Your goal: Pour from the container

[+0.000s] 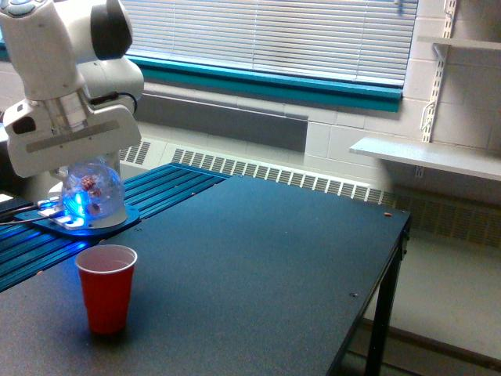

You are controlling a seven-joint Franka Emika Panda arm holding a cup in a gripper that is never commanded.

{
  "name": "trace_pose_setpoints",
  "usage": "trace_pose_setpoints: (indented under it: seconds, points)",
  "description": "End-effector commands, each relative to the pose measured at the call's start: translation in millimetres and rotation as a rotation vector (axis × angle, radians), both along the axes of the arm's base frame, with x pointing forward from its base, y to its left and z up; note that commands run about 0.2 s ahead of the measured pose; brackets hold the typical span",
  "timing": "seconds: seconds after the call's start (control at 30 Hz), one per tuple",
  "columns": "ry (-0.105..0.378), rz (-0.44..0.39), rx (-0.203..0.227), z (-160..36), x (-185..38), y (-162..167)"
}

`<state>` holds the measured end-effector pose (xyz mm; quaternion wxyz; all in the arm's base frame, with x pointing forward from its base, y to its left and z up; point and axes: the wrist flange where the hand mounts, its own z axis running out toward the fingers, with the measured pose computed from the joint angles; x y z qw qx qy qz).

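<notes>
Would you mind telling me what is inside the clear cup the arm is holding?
The clear cup holds a few small reddish pieces; what they are is unclear. The arm's wide white hand hides its rim and the fingers.

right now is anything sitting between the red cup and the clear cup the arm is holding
No object sits there. In the exterior view, only bare dark table top and the edge of the blue-lit round base separate the red cup from the clear cup.

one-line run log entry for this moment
phase: pre-pour | gripper: shut on clear cup, upright, small bits inside | red cup: upright on table, looks empty | spill: none seen
</notes>
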<state>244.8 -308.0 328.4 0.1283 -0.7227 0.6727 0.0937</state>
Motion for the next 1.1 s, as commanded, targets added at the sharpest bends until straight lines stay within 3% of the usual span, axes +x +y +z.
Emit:
trace_pose_setpoints:
  seconds: [0.03, 0.83, 1.1]
  points:
    - [0.048, 0.037, -0.003, -3.0, 24.8, 10.1]
    - [0.034, 0.031, 0.034, -11.5, 35.2, 3.9]
    - [0.041, 0.068, 0.005, -13.7, 44.0, 15.4]
